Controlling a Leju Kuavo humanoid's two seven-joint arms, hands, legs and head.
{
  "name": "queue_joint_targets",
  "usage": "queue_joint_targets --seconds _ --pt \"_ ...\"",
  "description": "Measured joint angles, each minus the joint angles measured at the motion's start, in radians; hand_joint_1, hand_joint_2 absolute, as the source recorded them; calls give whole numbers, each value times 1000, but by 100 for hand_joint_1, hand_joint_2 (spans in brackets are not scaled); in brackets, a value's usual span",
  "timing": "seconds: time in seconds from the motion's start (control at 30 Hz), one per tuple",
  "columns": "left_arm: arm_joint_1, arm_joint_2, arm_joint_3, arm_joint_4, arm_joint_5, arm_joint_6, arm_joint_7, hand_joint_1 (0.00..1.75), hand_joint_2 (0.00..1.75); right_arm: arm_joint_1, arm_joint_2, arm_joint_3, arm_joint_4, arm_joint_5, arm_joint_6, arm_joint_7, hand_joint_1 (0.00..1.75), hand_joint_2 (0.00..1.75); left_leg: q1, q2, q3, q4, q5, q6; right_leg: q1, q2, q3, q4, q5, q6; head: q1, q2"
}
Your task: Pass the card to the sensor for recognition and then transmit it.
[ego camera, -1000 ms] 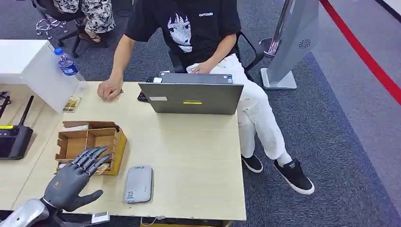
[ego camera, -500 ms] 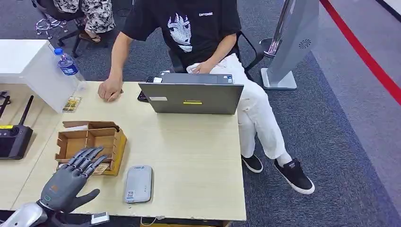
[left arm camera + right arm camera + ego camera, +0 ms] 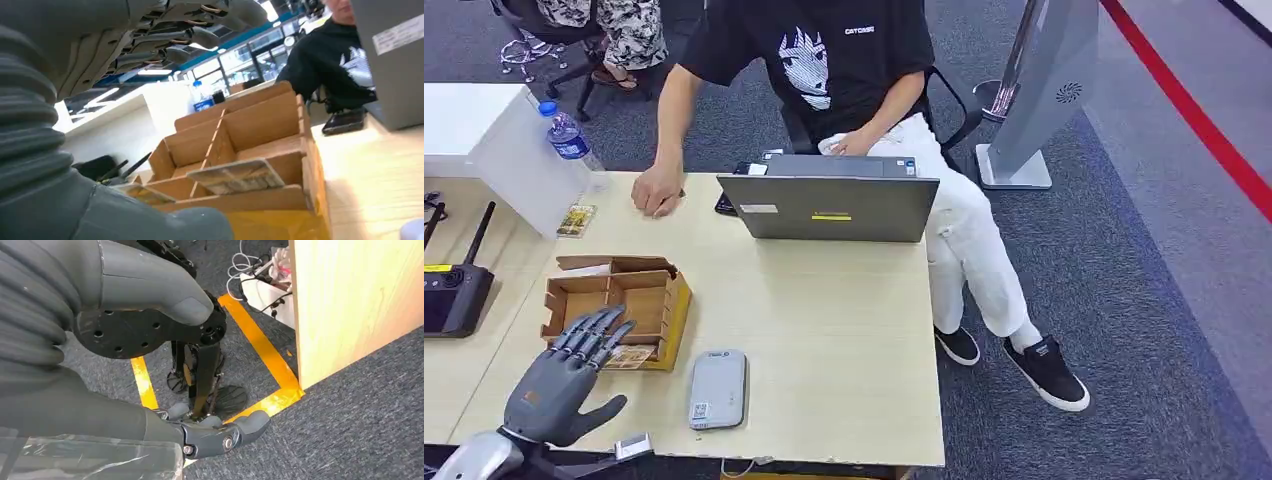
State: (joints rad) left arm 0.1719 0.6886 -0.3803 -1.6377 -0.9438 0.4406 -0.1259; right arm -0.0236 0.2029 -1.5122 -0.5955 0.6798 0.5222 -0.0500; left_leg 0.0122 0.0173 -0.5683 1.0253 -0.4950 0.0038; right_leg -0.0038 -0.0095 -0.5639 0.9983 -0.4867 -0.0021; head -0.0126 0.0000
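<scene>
A card (image 3: 629,356) with a printed face lies tilted in the front compartment of a brown cardboard box (image 3: 609,290) at the table's near left. In the left wrist view the card (image 3: 235,175) leans on the box's (image 3: 260,130) low front wall. My left hand (image 3: 549,385) hovers just before the box, fingers spread toward the card and holding nothing; its fingers (image 3: 170,37) sit above the card. A grey flat sensor (image 3: 717,388) lies on the table right of the box. My right hand (image 3: 125,305) hangs beside the table's side, empty, fingers apart.
A person sits across the table behind a grey laptop (image 3: 829,205), one hand (image 3: 656,188) resting on the tabletop. A water bottle (image 3: 567,135) and a black controller (image 3: 454,295) stand at the left. A small white part of my arm shows at the near edge.
My left hand has drawn a little to the left and back toward the table's near edge, still spread and empty. The card, box and sensor have not moved.
</scene>
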Motion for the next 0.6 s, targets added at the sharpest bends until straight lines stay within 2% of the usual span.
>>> queue_joint_targets --seconds 0.43,0.6 --pt "-6 -32 7 77 19 10 5 0 175 -2 0 0 0 12 -3 -5 0 175 0 0 0 0 0 0 0 0 0 0 0 0 0 0" --pt "-16 -47 14 100 26 34 0 0 175 -4 0 0 6 22 -17 -15 0 175 0 0 0 0 0 0 0 0 0 0 0 0 0 0"
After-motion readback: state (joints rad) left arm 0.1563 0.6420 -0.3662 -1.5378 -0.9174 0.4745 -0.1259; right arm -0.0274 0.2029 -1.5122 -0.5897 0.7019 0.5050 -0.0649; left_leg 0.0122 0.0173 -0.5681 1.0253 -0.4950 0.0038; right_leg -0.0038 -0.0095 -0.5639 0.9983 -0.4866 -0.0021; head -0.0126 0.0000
